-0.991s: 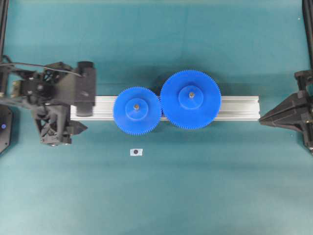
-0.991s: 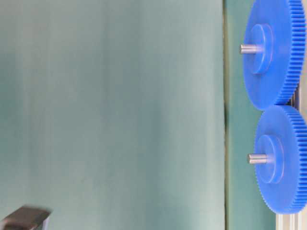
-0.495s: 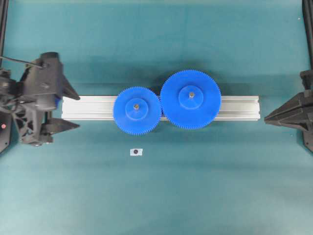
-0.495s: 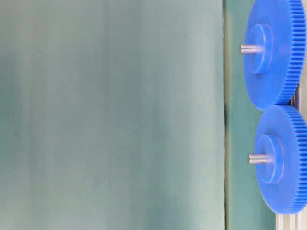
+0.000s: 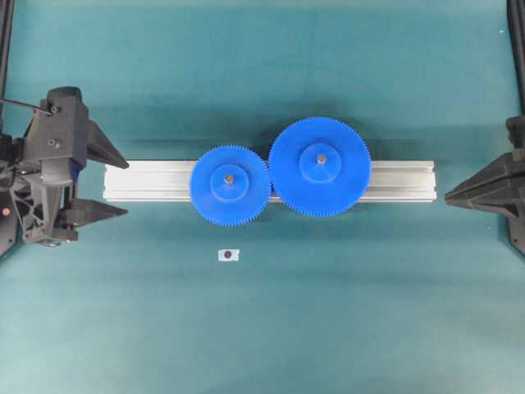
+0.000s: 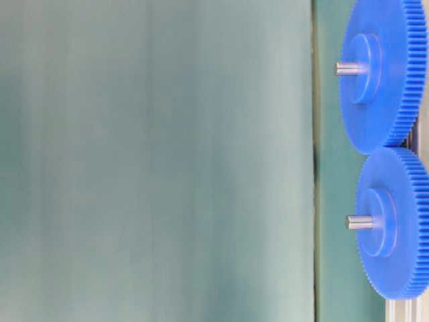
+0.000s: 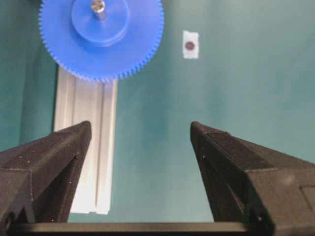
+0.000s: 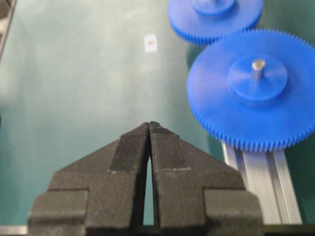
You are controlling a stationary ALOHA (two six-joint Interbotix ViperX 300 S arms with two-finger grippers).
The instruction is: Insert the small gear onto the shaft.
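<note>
One blue toothed small gear (image 5: 230, 185) sits on its shaft (image 5: 230, 176); left tool (image 5: 116, 187) apart, right tool (image 5: 448, 198) together.

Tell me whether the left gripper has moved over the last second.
Yes. The left gripper has pulled back leftward off the end of the aluminium rail toward the table edge, jaws open, holding nothing.

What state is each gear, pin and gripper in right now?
small gear: seated on the rail, pin through its hub, meshed with the large gear.
large gear: seated on its pin.
shaft: on the rail, through the small gear's hub.
left gripper: open, empty.
right gripper: shut, empty.
</note>
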